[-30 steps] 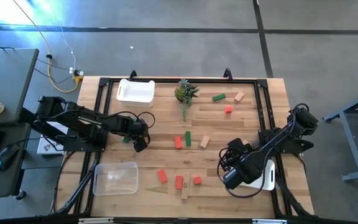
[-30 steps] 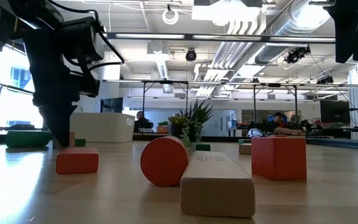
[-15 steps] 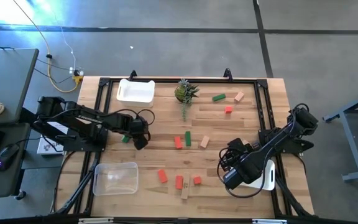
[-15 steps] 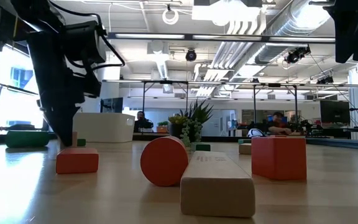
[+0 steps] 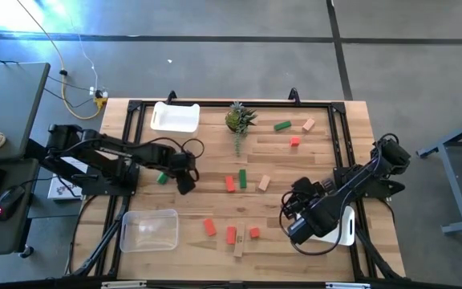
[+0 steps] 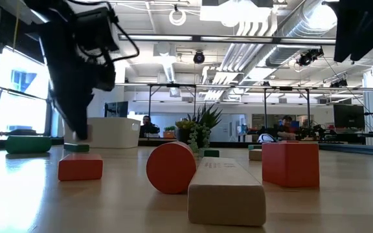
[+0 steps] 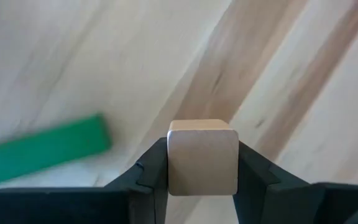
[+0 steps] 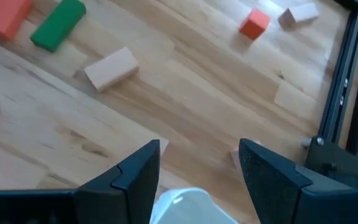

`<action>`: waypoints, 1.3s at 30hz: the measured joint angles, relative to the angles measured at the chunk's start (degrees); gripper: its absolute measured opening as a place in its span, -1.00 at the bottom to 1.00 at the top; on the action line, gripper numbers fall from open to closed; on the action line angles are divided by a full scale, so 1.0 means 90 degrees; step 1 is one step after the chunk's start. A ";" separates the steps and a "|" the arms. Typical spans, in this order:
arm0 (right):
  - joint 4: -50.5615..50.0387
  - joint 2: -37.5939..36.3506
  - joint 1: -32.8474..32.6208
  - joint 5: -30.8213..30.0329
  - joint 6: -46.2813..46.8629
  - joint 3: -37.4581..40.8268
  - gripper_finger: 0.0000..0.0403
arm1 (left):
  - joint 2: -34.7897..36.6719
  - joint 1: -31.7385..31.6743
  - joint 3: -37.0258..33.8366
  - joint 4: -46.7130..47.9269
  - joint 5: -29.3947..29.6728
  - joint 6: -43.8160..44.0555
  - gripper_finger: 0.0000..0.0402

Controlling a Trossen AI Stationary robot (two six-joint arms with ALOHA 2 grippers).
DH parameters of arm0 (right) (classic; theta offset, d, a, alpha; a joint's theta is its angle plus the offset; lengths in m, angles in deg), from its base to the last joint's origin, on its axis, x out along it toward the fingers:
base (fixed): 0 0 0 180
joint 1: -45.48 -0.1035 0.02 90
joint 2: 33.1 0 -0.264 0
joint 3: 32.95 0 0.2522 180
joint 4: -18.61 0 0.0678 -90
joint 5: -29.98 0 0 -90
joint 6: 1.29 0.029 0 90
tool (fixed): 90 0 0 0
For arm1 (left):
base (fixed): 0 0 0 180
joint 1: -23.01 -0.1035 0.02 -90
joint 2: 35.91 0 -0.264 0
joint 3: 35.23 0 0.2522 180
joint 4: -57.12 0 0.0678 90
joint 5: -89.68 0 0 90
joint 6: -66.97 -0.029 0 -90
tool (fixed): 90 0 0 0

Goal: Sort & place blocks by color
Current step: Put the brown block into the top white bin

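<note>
1. Between the left gripper's [image 7: 202,163] dark fingers [image 7: 148,174] we see a tan cube [image 7: 202,155], clamped on both sides and lifted clear of the table [image 7: 291,74].
2. Just beside that gripper [image 5: 184,181] we find a green bar [image 5: 162,178] lying on the table's left half; the left wrist view shows the same bar [image 7: 42,149] flat on the wood.
3. From the low view, we see the left arm [image 6: 76,58] hanging over a green block [image 6: 76,147], with a red bar [image 6: 80,166] nearer the camera.
4. Toward the middle of the table we count a red block [image 5: 230,184], a green one [image 5: 243,178] and a tan one [image 5: 264,184] close together.
5. Along the near edge we see three red blocks [image 5: 209,227] and a tan bar [image 5: 238,250] bunched near each other.
6. At the far side, we spot a green block [image 5: 282,125], a tan one [image 5: 308,124] and a small red cube [image 5: 294,141], next to a potted plant [image 5: 238,119].
7. A white bin [image 5: 175,117] sits at the far left and a clear bin [image 5: 149,230] at the near left.
8. At the near right, we see the right gripper [image 5: 297,210] waiting above the table with its fingers [image 8: 138,174] spread and nothing between them.
</note>
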 joint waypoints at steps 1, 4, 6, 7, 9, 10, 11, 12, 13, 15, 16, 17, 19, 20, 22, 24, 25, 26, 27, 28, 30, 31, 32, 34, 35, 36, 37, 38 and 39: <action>0.0002 0.0000 0.0028 -0.0068 -0.0037 0.0000 0.03 | 0.0000 -0.0001 0.0116 -0.0001 0.0032 -0.0043 -0.49; 0.0005 0.0000 0.0171 -0.0190 -0.0169 0.0000 0.03 | 0.0000 -0.0068 0.0515 -0.0001 0.0049 -0.0357 -0.49; 0.0005 0.0000 0.0313 -0.0267 -0.0395 0.0000 0.03 | 0.0000 -0.0174 0.0802 0.0003 0.0110 -0.0644 -0.49; 0.0006 0.0000 0.0386 -0.0294 -0.0514 0.0000 0.03 | 0.0000 -0.0241 0.0949 0.0005 0.0185 -0.0801 -0.49; 0.0005 0.0001 0.0527 -0.0344 -0.0808 0.0000 0.03 | 0.0000 -0.0394 0.1230 0.0008 0.0427 -0.1114 -0.49; 0.0007 0.0001 0.0605 -0.0347 -0.0960 0.0000 0.03 | 0.0000 -0.0489 0.1370 0.0032 0.0566 -0.1259 -0.49; 0.0007 0.0002 0.0671 -0.0351 -0.1138 0.0000 0.03 | 0.0000 -0.0593 0.1507 0.0050 0.0706 -0.1410 -0.49; 0.0006 0.0002 0.0738 -0.0352 -0.1366 0.0000 0.03 | 0.0002 -0.0706 0.1642 0.0078 0.0842 -0.1571 -0.49; 0.0007 0.0002 0.0800 -0.0352 -0.1603 0.0000 0.03 | 0.0002 -0.0829 0.1778 0.0138 0.0974 -0.1725 -0.49; 0.0007 0.0002 0.0932 -0.0352 -0.2045 0.0000 0.03 | 0.0002 -0.1099 0.2020 0.0284 0.1197 -0.1990 -0.48; 0.0006 0.0002 0.0998 -0.0355 -0.2266 0.0000 0.03 | 0.0002 -0.1256 0.2130 0.0365 0.1305 -0.2108 -0.48; 0.0006 0.0002 0.1058 -0.0356 -0.2479 0.0000 0.03 | 0.0002 -0.1408 0.2228 0.0442 0.1422 -0.2215 -0.48; 0.0005 0.0002 0.1167 -0.0410 -0.2899 0.0000 0.03 | 0.0002 -0.1729 0.2365 0.0530 0.1631 -0.2406 -0.48; 0.0005 0.0002 0.1222 -0.0436 -0.3098 0.0000 0.03 | 0.0002 -0.1893 0.2400 0.0549 0.1714 -0.2489 -0.48; 0.0004 0.0002 0.1318 -0.0522 -0.3400 0.0000 0.03 | 0.0002 -0.2245 0.2436 0.0562 0.1743 -0.2596 -0.48; -0.0001 0.0002 0.1425 -0.0562 -0.3645 0.0000 0.03 | 0.0002 -0.2590 0.2438 0.0581 0.1694 -0.2633 -0.47; -0.0011 0.0002 0.1475 -0.0558 -0.3759 0.0000 0.03 | 0.0002 -0.2754 0.2438 0.0622 0.1654 -0.2632 -0.47; -0.0022 0.0002 0.1534 -0.0549 -0.3837 0.0000 0.03 | 0.0002 -0.2916 0.2438 0.0678 0.1585 -0.2634 -0.47; -0.0020 0.0002 0.1588 -0.0547 -0.3912 0.0000 0.03 | 0.0002 -0.3071 0.2438 0.0718 0.1495 -0.2641 -0.47; -0.0019 0.0002 0.1646 -0.0544 -0.3987 0.0000 0.03 | 0.0002 -0.3219 0.2438 0.0727 0.1398 -0.2656 -0.48; -0.0022 0.0002 0.1769 -0.0565 -0.4142 0.0000 0.03 | 0.0002 -0.3501 0.2438 0.0712 0.1199 -0.2707 -0.48; -0.0021 0.0002 0.1836 -0.0597 -0.4193 0.0000 0.03 | 0.0002 -0.3636 0.2438 0.0692 0.1115 -0.2737 -0.48; -0.0020 0.0002 0.1910 -0.0633 -0.4259 0.0000 0.03 | 0.0002 -0.3762 0.2439 0.0663 0.1050 -0.2775 -0.48; -0.0022 0.0002 0.2085 -0.0688 -0.4341 0.0000 0.03 | -0.0012 -0.4001 0.2443 0.0597 0.0928 -0.2816 -0.47; -0.0022 0.0002 0.2178 -0.0706 -0.4409 0.0000 0.03 | -0.0031 -0.4112 0.2443 0.0574 0.0871 -0.2818 -0.47; -0.0022 0.0002 0.2272 -0.0731 -0.4468 0.0000 0.03 | -0.0056 -0.4211 0.2443 0.0569 0.0828 -0.2819 -0.47; -0.0022 0.0002 0.2375 -0.0750 -0.4539 0.0000 0.03 | -0.0080 -0.4300 0.2443 0.0570 0.0813 -0.2826 -0.47; -0.0023 0.0002 0.2471 -0.0792 -0.4603 0.0000 0.03 | -0.0115 -0.4385 0.2443 0.0550 0.0790 -0.2867 -0.47; -0.0022 0.0002 0.2573 -0.0847 -0.4666 0.0000 0.03 | -0.0163 -0.4464 0.2444 0.0520 0.0746 -0.2905 -0.47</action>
